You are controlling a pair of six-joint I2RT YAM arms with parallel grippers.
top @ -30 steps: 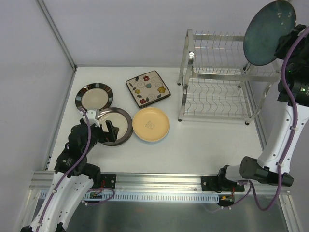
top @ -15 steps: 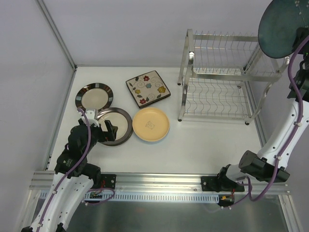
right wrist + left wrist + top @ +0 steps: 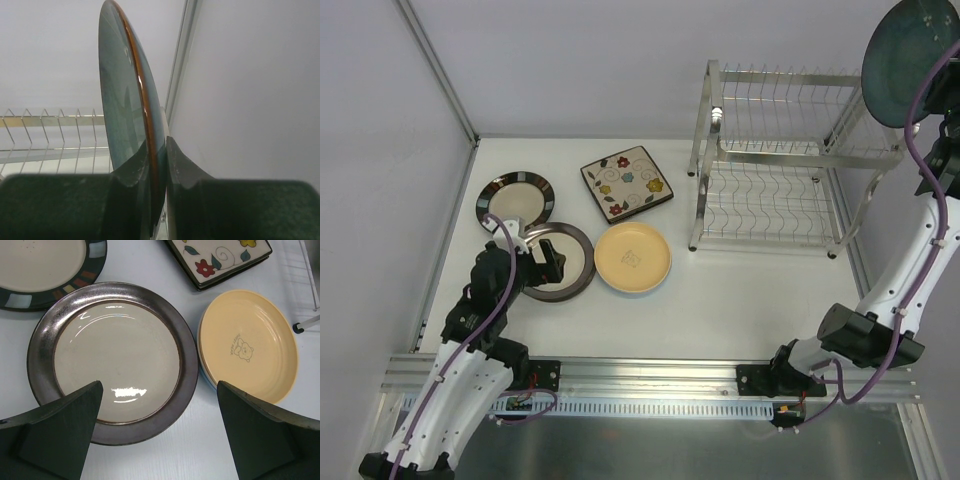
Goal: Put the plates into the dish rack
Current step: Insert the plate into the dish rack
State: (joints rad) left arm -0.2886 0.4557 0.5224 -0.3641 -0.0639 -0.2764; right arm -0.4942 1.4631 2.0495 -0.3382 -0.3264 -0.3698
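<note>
My right gripper is shut on the rim of a dark teal plate, held upright and high above the right end of the silver wire dish rack; the plate also shows edge-on in the right wrist view. My left gripper is open and empty, hovering over the near edge of a brown-rimmed cream plate. Beside that plate lie a tan plate with a bear mark, a square cream floral plate and a cream plate with a dark patterned rim.
The rack's slotted upper shelf shows below the held plate. A frame post and the right wall stand close behind it. Another frame post runs along the left wall. The aluminium rail lines the near edge.
The right arm has moved the teal plate to the right, turning it more edge-on. The left gripper has shifted slightly forward over the brown-rimmed plate.
</note>
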